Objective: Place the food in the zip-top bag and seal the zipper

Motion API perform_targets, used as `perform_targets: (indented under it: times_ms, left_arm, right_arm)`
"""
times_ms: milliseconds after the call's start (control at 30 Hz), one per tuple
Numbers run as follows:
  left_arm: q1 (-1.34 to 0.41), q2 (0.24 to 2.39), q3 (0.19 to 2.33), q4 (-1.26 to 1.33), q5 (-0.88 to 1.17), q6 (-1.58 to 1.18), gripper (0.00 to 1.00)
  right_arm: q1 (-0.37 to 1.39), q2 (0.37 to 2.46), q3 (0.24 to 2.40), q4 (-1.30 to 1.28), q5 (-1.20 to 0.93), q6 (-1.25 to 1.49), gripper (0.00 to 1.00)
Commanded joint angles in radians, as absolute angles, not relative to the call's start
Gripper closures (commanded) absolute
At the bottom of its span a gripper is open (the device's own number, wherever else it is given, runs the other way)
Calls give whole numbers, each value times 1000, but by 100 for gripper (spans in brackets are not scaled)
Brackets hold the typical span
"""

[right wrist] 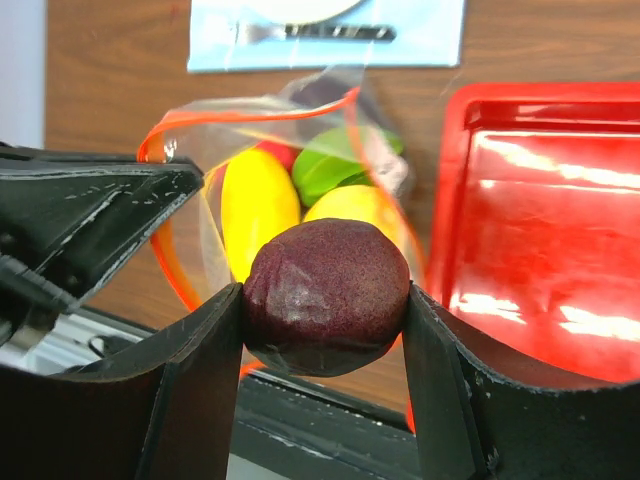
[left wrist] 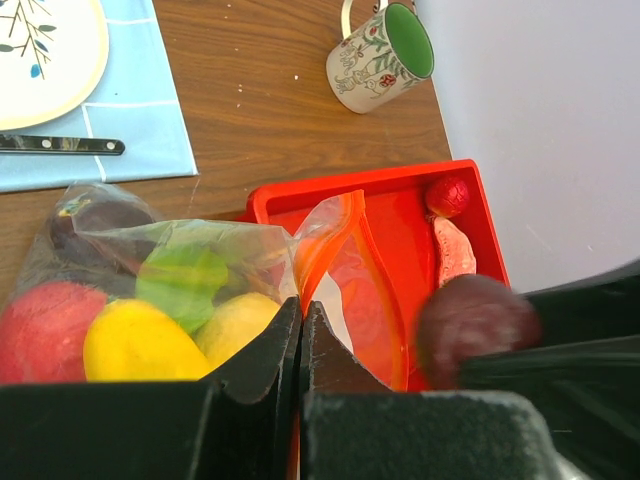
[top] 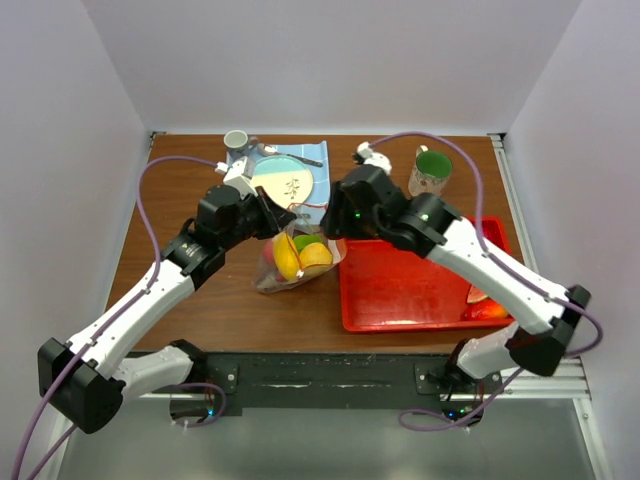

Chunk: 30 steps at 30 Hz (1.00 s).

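Purple fruit [right wrist: 326,280] in right end effector [right wrist: 325,310], bag [left wrist: 215,238] in left end effector [left wrist: 301,330], tray [left wrist: 352,181] beside

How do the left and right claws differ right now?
Left claw is shut flat, pinching the zip-top bag at its mouth edge; right claw is shut on a dark purple piece, jaws spread around it. Left claw grips thin plastic; right claw grips a rounded fruit. Shared: both sit at the bag's open mouth.
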<state>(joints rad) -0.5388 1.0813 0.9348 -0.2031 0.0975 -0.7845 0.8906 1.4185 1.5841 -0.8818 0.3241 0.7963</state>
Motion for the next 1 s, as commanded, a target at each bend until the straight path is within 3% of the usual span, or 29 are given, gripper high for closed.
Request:
perform_targets:
  times_ms: [0,67,100,200,367,500,667,967]
  left_arm:
    - [-537,1068,966,-169,91,-790,100]
    - [-537,1068,966,-173,91,-790,100]
    - [-535,1068,965,-173,91,-790,100]
    - [-537,1068,966,-173,89,-790,100]
    - [-537,1066,963,-173,87,-785,100]
    - [-537,1062,957,-175,91,-785,100]
    - [-535,1051,953,-176,89,-775,100]
    - [-535,1013,936,-183,97,-772,100]
  right_arm:
    - [913,1496,1614,-862,371,798,60]
    - [913,1532,1618,-850,367,792,51]
    - [913,1543,1632,-848,367,787,38]
    - [913,1552,1660,-857,359,753,17]
    - [913,1508,1671,-908,385,713,9]
    - [913,1428,1538,-920,420,741,11]
    - [911,1351,1401,-841,422,742,28]
    - [885,1548,1512,-781,380,673,53]
